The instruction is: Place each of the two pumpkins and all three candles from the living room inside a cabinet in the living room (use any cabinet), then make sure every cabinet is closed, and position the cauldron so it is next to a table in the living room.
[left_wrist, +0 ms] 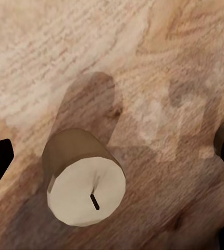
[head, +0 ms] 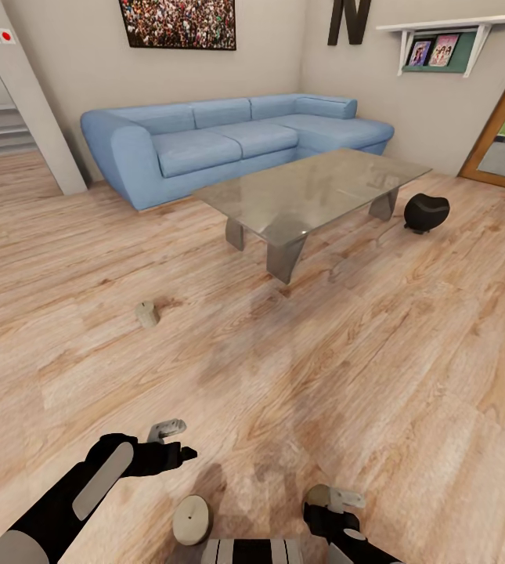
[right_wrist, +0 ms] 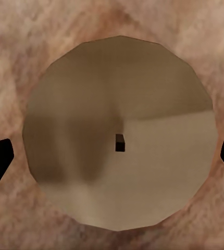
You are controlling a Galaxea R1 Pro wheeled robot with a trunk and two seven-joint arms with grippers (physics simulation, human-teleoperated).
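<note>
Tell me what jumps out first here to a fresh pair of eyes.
The long blue sofa against the far wall, with the glass coffee table in front of it and a black cauldron on the floor at the table's right end. Nearer, a candle stands on the planks, and another candle stands by the left claw.

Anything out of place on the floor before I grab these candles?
One candle stands upright on the bare floor, away from the others. The candle near the left gripper stands upright. The black cauldron sits beside the glass table.
</note>
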